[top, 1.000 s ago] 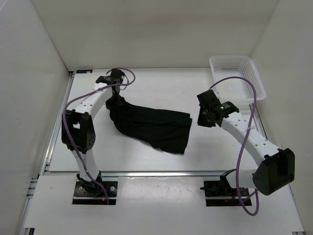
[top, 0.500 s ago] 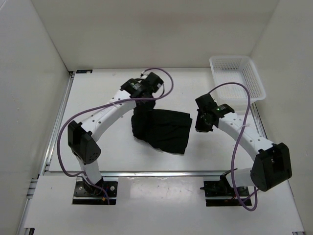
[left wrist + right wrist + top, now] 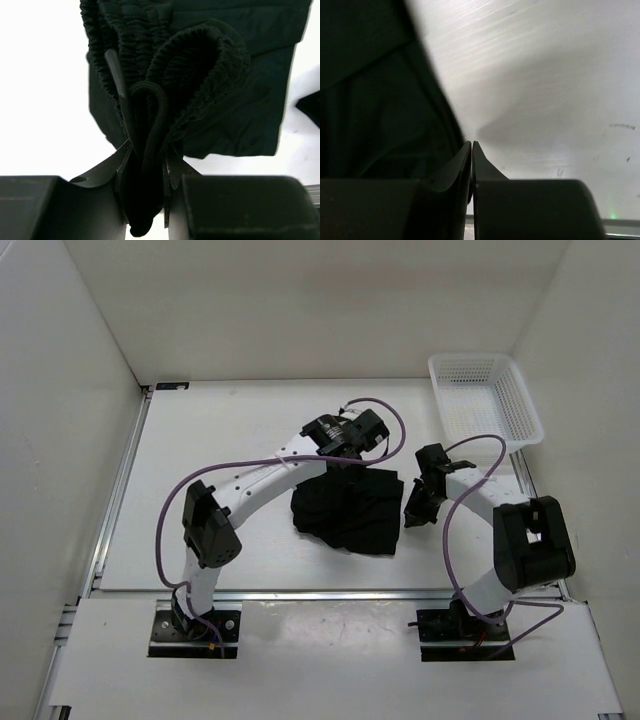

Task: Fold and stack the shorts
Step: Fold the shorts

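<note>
Since a second ago my left claw [image 3: 341, 466] [image 3: 145, 150] has carried its cloth from the left toward the middle, and my right claw [image 3: 415, 512] [image 3: 471, 145] has closed. On the white table [image 3: 200, 420] the plain black soft-cloth shorts [image 3: 350, 510] [image 3: 240, 100] [image 3: 370, 100] sit bunched near the middle. A white mesh basket [image 3: 520, 405] stands at the far right corner. My left claw clenches the gathered waistband and drawstring. My right claw, pressed together on nothing, is just beside the shorts' right edge.

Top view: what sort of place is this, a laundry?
Probably a robot lab test cell: plain white walls box in a white table, the left arm and right arm are bolted at its near edge, and the only goods are black shorts and a white mesh basket.
</note>
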Motion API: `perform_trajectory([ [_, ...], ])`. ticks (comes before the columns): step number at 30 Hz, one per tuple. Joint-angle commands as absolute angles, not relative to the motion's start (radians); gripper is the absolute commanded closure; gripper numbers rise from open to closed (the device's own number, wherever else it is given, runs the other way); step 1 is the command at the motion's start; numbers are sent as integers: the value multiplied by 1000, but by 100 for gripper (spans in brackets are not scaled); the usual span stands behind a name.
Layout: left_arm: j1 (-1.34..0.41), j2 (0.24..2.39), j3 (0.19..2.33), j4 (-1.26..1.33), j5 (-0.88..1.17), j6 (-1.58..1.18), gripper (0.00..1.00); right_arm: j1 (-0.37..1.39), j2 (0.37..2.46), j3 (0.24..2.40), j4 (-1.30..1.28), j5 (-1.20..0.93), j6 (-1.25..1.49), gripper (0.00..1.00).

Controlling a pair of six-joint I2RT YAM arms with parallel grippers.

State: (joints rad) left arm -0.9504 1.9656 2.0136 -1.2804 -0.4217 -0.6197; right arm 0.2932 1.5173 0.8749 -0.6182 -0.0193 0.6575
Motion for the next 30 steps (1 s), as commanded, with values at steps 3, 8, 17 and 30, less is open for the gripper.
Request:
perform_trajectory([
  [3, -966, 2017, 2143, -1273, -402, -699, 90, 262, 1604, 864, -562, -69, 689, 95],
  [8, -976, 2086, 2227, -1273, -393, -758, 90, 262, 1655, 891, -543, -60, 689, 95],
  [17, -1005, 2135, 2266, -1135, -89, -655, 8, 262, 1675, 890, -534, -51, 698, 95],
  [30, -787, 1798, 2037, -1154, -175, -632, 11, 262, 1326, 831, -713, 179, 744, 84],
])
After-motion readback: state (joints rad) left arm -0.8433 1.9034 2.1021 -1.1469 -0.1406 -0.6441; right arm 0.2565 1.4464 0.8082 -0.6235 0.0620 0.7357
